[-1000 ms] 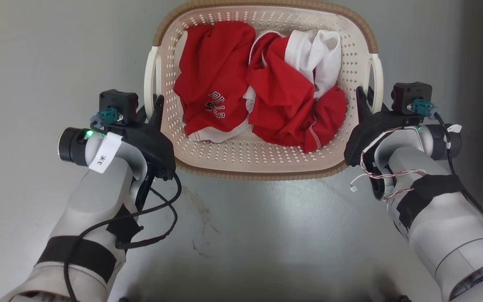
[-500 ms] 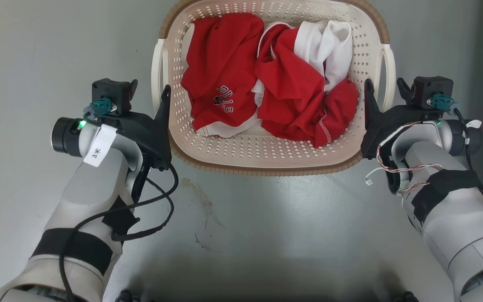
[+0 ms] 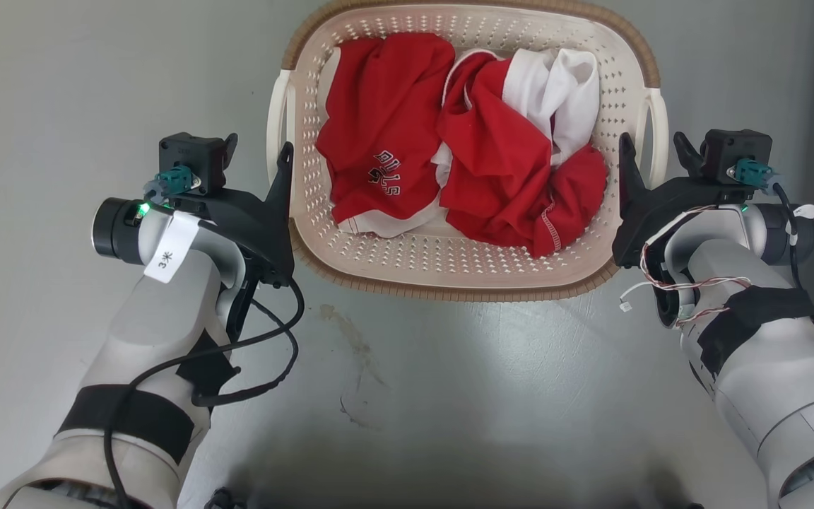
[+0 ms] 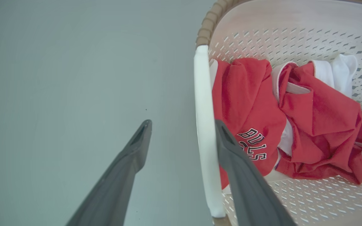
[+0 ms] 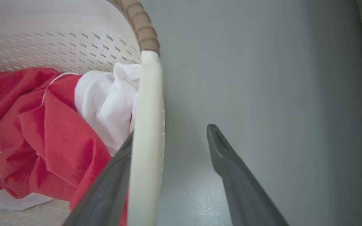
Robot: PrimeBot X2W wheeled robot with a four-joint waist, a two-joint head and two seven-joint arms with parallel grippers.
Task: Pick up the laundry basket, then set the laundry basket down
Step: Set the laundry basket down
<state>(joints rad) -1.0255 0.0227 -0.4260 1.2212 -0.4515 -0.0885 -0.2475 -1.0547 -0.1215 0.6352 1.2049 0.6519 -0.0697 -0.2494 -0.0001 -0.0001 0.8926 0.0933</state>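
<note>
While the laundry basket (image 3: 465,288) sits at the top middle of the head view, apparently resting on the grey floor (image 3: 449,396), though its underside is hidden, both arms flank it, one at each short end. The left gripper (image 3: 257,148) is at the basket's left end with its jaws wide apart and holding nothing. In the left wrist view the white left handle (image 4: 203,110) runs up between the two dark fingers, one finger out over the bare floor beyond the basket, the other on the basket's side of the handle and just beside it. Whether that inner finger touches the handle I cannot tell. The right gripper (image 3: 653,145) mirrors this at the basket's right end, also spread wide and gripping nothing. In the right wrist view the right handle (image 5: 148,125) stands between its fingers, the inner finger partly hidden behind the handle on the basket's side, the outer one well apart from it over the floor. Inside the basket lie a crumpled red shirt (image 3: 379,127) with lettering, towards the basket's left wall, and a red and white garment (image 3: 513,162) bunched towards its right wall.
</note>
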